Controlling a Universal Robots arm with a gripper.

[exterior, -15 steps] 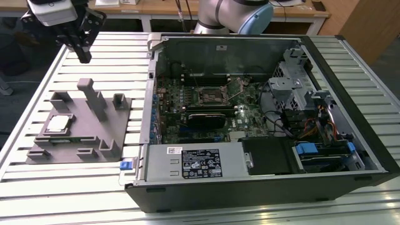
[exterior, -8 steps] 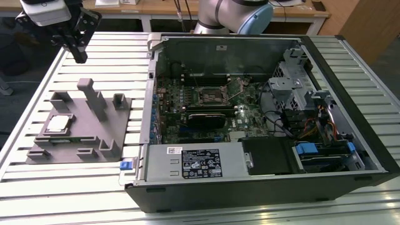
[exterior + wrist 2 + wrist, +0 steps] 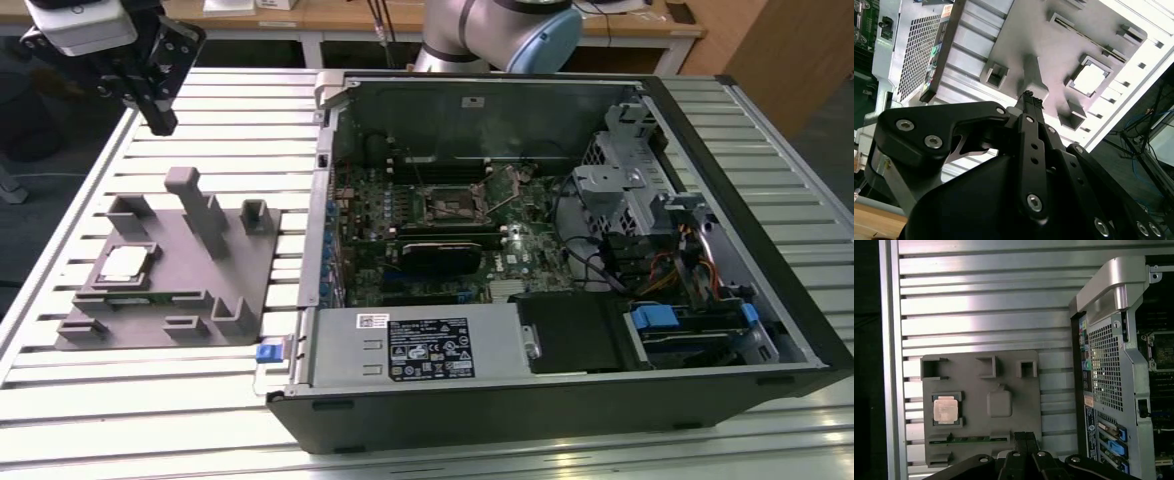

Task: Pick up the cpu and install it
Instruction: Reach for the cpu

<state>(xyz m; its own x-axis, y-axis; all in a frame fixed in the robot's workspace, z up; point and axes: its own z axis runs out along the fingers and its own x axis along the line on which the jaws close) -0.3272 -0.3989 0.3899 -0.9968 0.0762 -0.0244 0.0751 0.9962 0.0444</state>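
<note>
The cpu [image 3: 124, 263], a small square chip with a pale metal top, lies flat in a recess of the grey fixture [image 3: 187, 300] at the exterior view's left. Both wrist views show the cpu [image 3: 945, 409] [image 3: 1089, 79] from above on the fixture [image 3: 974, 390] [image 3: 1019, 40]. My gripper [image 3: 160, 125] hangs high over the table's far left corner, beyond the fixture's far end and well apart from the chip. Its black fingers [image 3: 1026, 436] [image 3: 1028, 96] are pressed together, shut on nothing. The dark square socket [image 3: 447, 205] sits on the motherboard inside the open case.
The open computer case [image 3: 561, 400] takes up the middle and the exterior view's right of the slatted aluminium table [image 3: 134, 400]. Upright blocks [image 3: 200, 210] rise from the fixture beside the chip. A drive cage and cables [image 3: 654, 250] fill the case's right side.
</note>
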